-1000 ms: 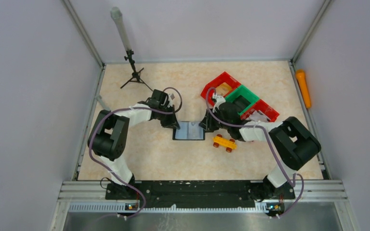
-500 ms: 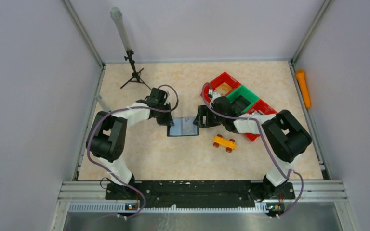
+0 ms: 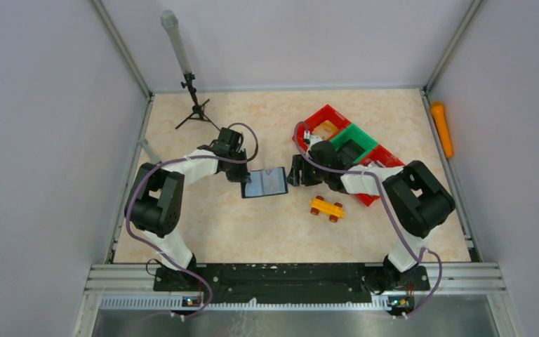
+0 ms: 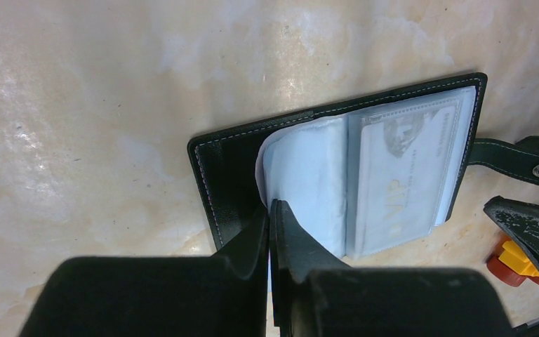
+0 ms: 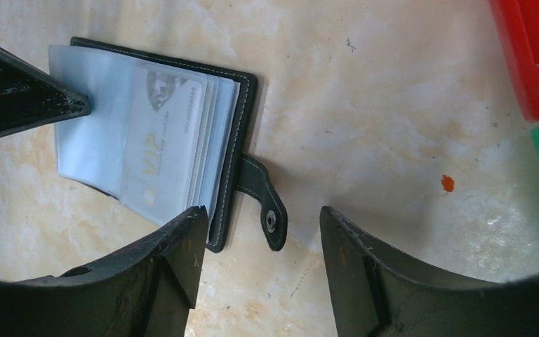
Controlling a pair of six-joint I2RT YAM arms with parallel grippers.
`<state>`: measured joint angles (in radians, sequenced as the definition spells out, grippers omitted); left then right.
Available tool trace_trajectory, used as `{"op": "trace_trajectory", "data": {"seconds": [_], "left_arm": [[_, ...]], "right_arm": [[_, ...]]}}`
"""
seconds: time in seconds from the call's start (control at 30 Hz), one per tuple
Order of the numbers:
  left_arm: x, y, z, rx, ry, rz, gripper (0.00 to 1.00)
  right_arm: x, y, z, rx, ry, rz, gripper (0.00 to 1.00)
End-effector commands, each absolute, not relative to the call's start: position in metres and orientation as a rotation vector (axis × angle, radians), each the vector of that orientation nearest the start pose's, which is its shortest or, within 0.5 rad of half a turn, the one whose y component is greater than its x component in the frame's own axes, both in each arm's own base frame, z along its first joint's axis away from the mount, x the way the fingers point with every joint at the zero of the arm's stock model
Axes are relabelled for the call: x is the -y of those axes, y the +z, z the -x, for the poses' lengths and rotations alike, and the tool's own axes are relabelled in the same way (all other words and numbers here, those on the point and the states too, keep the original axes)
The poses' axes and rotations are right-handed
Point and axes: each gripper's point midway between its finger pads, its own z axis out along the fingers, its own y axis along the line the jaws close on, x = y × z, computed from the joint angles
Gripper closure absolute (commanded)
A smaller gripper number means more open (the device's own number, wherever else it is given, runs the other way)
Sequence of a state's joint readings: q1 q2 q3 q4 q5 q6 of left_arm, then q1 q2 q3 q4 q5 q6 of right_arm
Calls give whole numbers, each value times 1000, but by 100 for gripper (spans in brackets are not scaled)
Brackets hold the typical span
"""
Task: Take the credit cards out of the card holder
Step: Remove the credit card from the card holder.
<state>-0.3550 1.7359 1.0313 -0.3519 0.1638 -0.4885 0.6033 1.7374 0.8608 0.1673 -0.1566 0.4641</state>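
The black card holder (image 3: 267,184) lies open on the table between both arms, slightly tilted. Its clear sleeves hold credit cards; a pale card marked VIP (image 4: 400,168) (image 5: 158,140) shows on top. My left gripper (image 4: 270,205) (image 3: 243,176) is shut on the edge of the leftmost clear sleeve (image 4: 302,168), beside the black cover (image 4: 228,165). My right gripper (image 5: 261,210) (image 3: 294,173) stands open just right of the holder, touching nothing. The strap tab (image 5: 267,203) with its silver snap points toward the gap between its fingers.
A yellow-orange toy car (image 3: 327,208) sits near the holder's right front. Red (image 3: 326,119) and green (image 3: 354,144) bins stand behind the right arm. A small tripod (image 3: 195,105) stands at the back left, an orange object (image 3: 441,128) outside the right rail.
My right gripper has opened, let go of the holder's right edge and drawn back a little. The holder has shifted left with my left gripper and turned slightly.
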Motion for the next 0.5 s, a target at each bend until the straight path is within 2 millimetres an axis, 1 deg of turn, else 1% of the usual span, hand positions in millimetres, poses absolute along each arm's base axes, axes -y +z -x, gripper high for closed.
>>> {"op": "trace_trajectory", "data": {"seconds": [0.0, 0.07, 0.17, 0.27, 0.33, 0.37, 0.4, 0.43, 0.47], "left_arm": [[172, 39, -341, -2668, -476, 119, 95], [172, 38, -341, -2669, -474, 118, 94], [173, 38, -341, -2673, -487, 112, 93], [177, 37, -340, -2680, -508, 101, 92], [177, 37, -339, -2681, -509, 100, 91], [177, 38, -340, -2675, -511, 103, 89], [178, 39, -340, -2666, -518, 107, 84], [179, 42, -340, -2652, -532, 108, 79], [180, 46, -339, -2633, -551, 104, 71]], "right_arm": [[-289, 34, -326, -2381, 767, 271, 39], [-289, 30, -332, -2384, 740, 260, 45], [-290, 22, -335, -2406, 728, 257, 61], [-295, 22, -336, -2395, 756, 260, 79], [-295, 27, -336, -2382, 763, 269, 98], [-295, 32, -335, -2365, 769, 273, 100], [-296, 45, -336, -2321, 785, 278, 100], [-294, 53, -335, -2295, 790, 281, 100], [-291, 59, -335, -2273, 783, 277, 100]]}}
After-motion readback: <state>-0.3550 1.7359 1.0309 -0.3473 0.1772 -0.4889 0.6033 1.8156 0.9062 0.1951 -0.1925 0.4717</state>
